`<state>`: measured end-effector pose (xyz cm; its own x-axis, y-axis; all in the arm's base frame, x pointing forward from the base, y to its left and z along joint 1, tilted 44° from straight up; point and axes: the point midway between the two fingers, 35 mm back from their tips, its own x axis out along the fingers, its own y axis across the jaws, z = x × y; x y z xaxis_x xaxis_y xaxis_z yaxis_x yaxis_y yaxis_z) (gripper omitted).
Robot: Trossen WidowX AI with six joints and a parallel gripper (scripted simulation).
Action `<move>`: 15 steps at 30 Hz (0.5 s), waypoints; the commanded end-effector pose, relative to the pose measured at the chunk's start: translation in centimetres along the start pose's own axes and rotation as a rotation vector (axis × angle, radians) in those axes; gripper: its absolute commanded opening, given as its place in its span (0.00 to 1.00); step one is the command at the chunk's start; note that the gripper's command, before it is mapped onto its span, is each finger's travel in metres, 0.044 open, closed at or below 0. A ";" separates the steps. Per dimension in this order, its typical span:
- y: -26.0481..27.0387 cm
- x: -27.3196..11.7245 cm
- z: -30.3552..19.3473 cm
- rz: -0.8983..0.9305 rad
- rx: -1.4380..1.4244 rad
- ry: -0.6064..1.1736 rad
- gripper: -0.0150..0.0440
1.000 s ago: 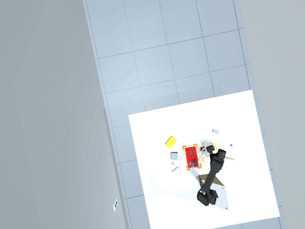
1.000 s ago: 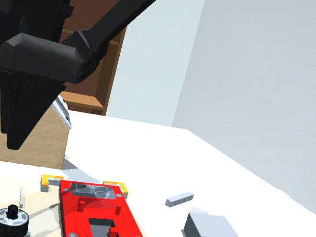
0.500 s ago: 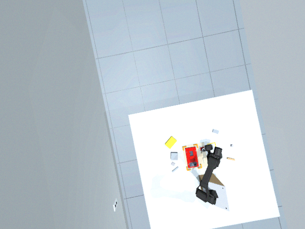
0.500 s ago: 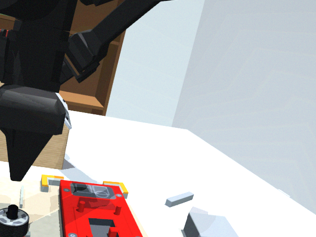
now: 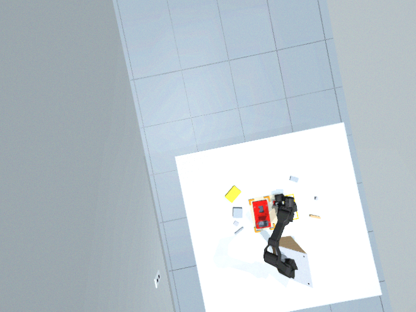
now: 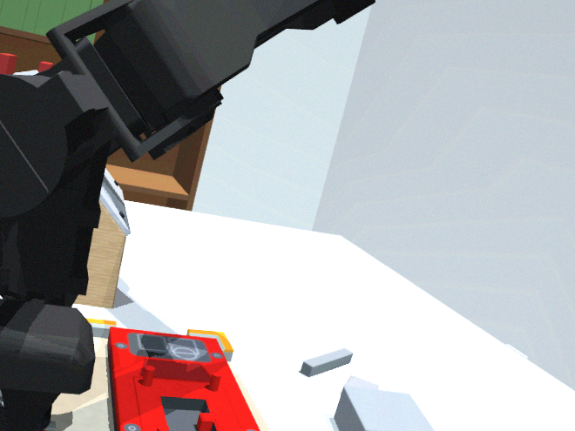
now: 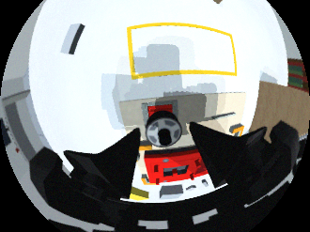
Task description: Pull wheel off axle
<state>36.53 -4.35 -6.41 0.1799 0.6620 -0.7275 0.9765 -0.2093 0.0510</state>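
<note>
Claw (image 7: 164, 146) wide, holding nothing, dark tapered fingers flanking round ribbed wheel (image 7: 163, 127), apart. Wheel on axle beside flat red block (image 7: 172, 165). Yellow-outlined rectangle (image 7: 182, 50) beyond on smooth white worktop (image 7: 88, 70).

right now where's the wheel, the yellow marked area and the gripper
wheel (image 7: 163, 128): wrist view, on its dark hub face
yellow marked area (image 7: 182, 27): wrist view, on its far outline
gripper (image 7: 163, 140): wrist view, midway between the open fingertips
</note>
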 end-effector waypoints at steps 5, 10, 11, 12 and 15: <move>0.1 -0.1 0.0 0.002 -0.001 -0.001 0.63; 0.1 -0.1 0.0 0.002 -0.001 -0.001 0.57; 0.1 -0.1 0.0 0.002 -0.001 -0.001 0.56; 0.1 -0.1 0.0 0.002 -0.001 -0.001 0.55; 0.1 -0.2 0.0 0.002 -0.001 -0.001 0.45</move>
<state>36.56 -4.51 -6.34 0.1833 0.6609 -0.7278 0.9757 -0.2129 0.0524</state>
